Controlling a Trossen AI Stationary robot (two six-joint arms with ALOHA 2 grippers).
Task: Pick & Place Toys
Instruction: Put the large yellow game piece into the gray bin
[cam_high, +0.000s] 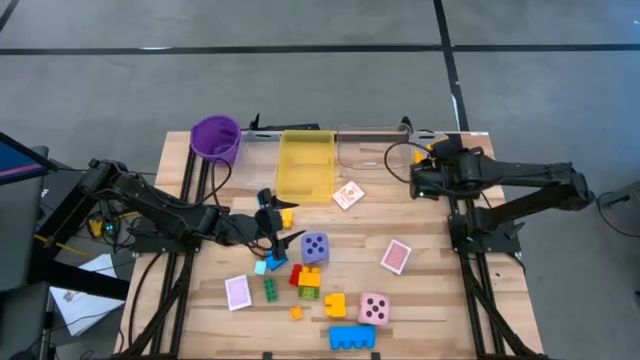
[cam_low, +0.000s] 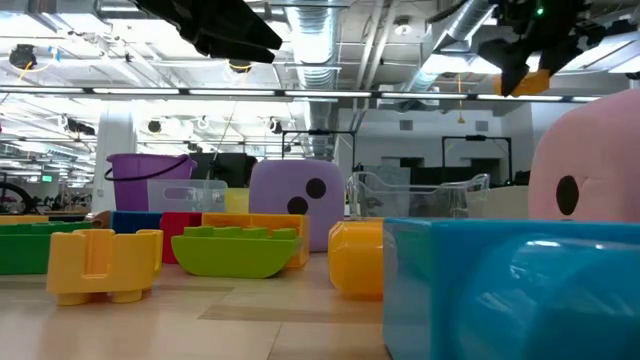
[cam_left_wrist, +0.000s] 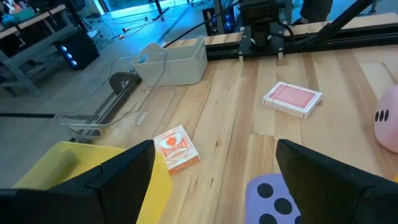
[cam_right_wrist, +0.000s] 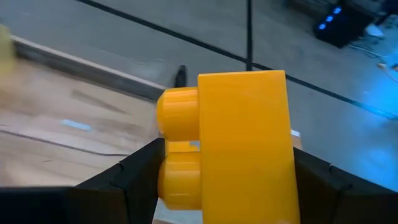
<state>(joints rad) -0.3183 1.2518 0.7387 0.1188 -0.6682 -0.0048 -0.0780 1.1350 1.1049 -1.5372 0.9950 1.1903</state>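
Clamped between the right gripper (cam_right_wrist: 217, 186) fingers: yellow brick (cam_right_wrist: 233, 137), just right of the clear bin (cam_high: 375, 148). Left to right: left gripper (cam_high: 272, 222), fingers apart and empty, above toys, close to the yellow bin (cam_high: 305, 165); could nudge the purple die (cam_high: 315, 246). Could drop the brick outside the bin's rim. Open table right of the pink die (cam_high: 374, 308).

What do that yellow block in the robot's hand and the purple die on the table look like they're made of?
The yellow block, gripped in the right hand, looks like hard moulded plastic: smooth faces, crisp edges, rounded studs. The purple die looks softer, probably foam, with a matte skin and rounded corners, though the look alone leaves that open.
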